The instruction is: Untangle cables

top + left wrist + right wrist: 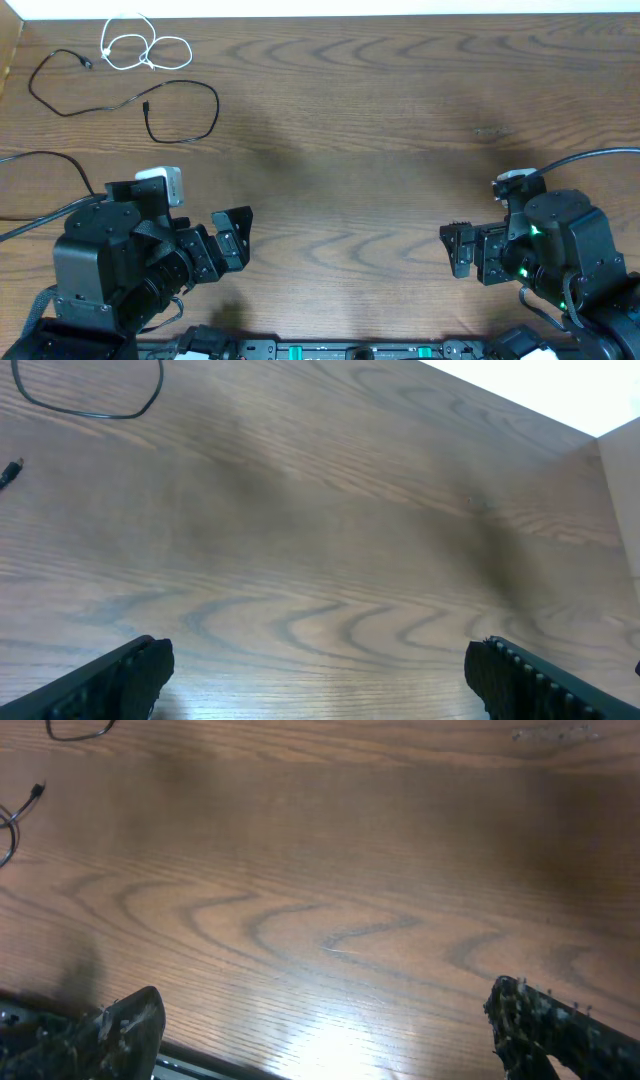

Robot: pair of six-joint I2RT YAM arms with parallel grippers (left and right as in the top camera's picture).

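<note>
A thin black cable (120,103) lies spread out at the far left of the table, curling into a loop near its right end. A shorter white cable (135,45) lies coiled just behind it, near the back edge. I can make out a second black cable at the left, partly hidden under my left arm. My left gripper (240,237) is open and empty near the front left, well short of the first two cables. In the left wrist view the black loop (100,412) and a plug end (10,472) show far ahead of the open fingers (320,675). My right gripper (456,250) is open and empty at the front right (325,1035).
Thicker black robot wires run from each base, at the left (40,157) and at the right (590,157). The wooden table (380,130) has a white back edge. In the right wrist view, bits of black cable (20,810) show at the far left.
</note>
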